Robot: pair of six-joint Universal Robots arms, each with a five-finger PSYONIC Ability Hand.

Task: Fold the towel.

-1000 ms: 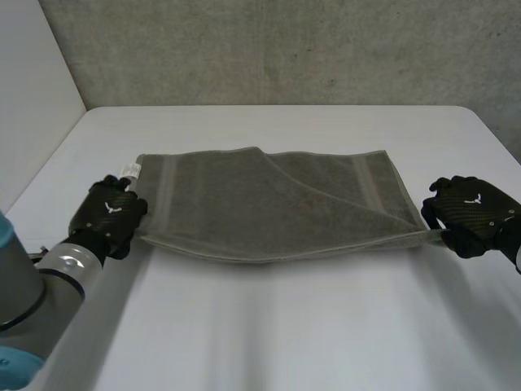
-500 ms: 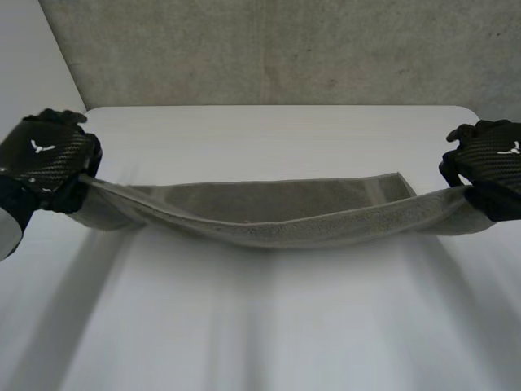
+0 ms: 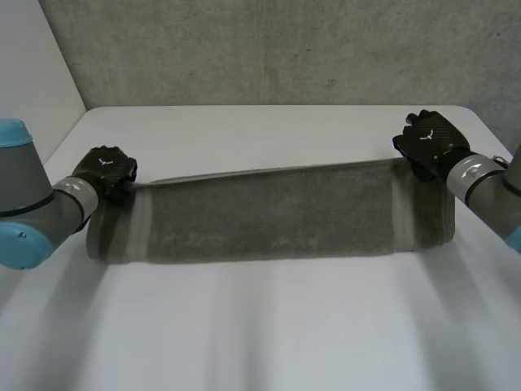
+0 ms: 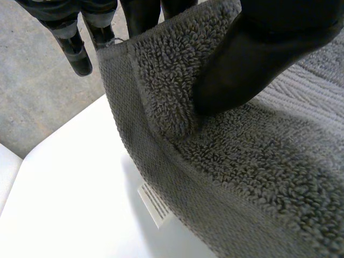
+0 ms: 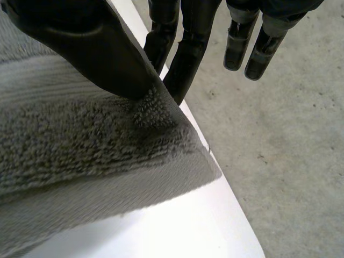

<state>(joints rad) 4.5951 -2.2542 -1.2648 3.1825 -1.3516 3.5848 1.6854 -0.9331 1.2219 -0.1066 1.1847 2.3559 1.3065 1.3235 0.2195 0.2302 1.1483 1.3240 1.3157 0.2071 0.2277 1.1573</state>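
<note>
- Nearest the robot, the front of the white table [image 3: 269, 334] lies bare; a second ago the towel's near edge and both hands were up above the table.
- Just beyond that strip, the towel [image 3: 269, 216] now stretches across the table as a long, narrower doubled band, its near side a rounded fold rather than a loose edge.
- That change is the first fold, I'd say: the near edge was lifted and is being carried over toward the far edge, so the towel is roughly halved but still needs laying down, releasing and smoothing.
- At the band's far corners, the left hand [image 3: 104, 169] and the right hand [image 3: 427, 138] have ended up well apart, one at each end.
- Seen from the left wrist, the thumb [image 4: 258, 59] pinches the corner of the upper layer against the fingers [image 4: 141, 16], so that hand is clamped on the towel, with a small white label [image 4: 155, 203] showing below the raised edge.
- From the right wrist it is much the same: thumb pressed onto the corner pile, fingers behind it, gripping the cloth.
- Hard to judge is whether the upper edge lines up with the lower one; the bottom layer is covered and both far corners sit behind the hands.
- Farthest back, the rough grey wall [image 3: 269, 49] stands behind the table.
</note>
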